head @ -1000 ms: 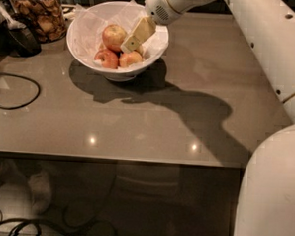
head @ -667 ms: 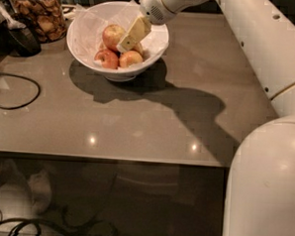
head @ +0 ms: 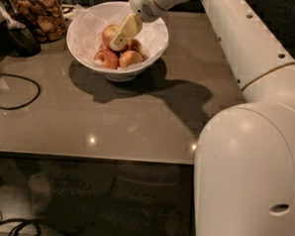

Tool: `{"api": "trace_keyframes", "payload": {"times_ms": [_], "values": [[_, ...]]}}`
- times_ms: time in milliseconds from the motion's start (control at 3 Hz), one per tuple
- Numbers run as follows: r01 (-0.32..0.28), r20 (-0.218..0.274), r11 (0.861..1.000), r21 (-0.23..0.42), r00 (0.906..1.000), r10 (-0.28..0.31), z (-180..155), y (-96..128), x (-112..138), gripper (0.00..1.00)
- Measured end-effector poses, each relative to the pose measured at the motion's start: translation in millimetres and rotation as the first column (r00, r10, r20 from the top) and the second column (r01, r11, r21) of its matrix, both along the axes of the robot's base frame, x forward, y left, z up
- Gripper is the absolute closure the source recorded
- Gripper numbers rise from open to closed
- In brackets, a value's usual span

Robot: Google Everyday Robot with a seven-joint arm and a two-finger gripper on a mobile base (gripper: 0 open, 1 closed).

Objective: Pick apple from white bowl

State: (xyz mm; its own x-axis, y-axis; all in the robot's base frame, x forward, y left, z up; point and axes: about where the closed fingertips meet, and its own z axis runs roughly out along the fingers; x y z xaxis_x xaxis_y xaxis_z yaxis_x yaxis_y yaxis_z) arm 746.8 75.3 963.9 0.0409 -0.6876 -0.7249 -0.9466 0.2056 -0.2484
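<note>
The white bowl (head: 156, 41) stands at the back of the grey table, lined with crinkled white paper. In it lies the apple (head: 109, 33), the largest one, red-orange with pale patches, at the back left. A smaller dark red apple (head: 106, 59) and a yellowish apple (head: 130, 59) lie in front of it. My gripper (head: 118, 42) reaches down into the bowl from the upper right. Its cream tip rests against the right side of the large apple and hides part of it.
A glass jar of brown snacks (head: 38, 14) stands left of the bowl, with a dark object (head: 19, 38) beside it. A black cable (head: 15, 90) loops on the table's left. My white arm (head: 250, 51) crosses the right side. The table's front edge (head: 91, 157) runs across the view.
My gripper has moved left and a little lower inside the bowl, from above the bowl's right part to the large apple's right side. The apples have not moved.
</note>
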Motion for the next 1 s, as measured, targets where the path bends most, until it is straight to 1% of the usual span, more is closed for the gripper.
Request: {"api": "trace_keyframes", "payload": {"times_ms": [333,1000], "values": [[-0.002,-0.007,1.000,-0.005,1.0000,0.002,-0.8,2.3,5.1,0.00],[0.030,-0.058,1.000,0.000,0.9979,-0.030,-16.9,-5.6,16.8,0.00]]}}
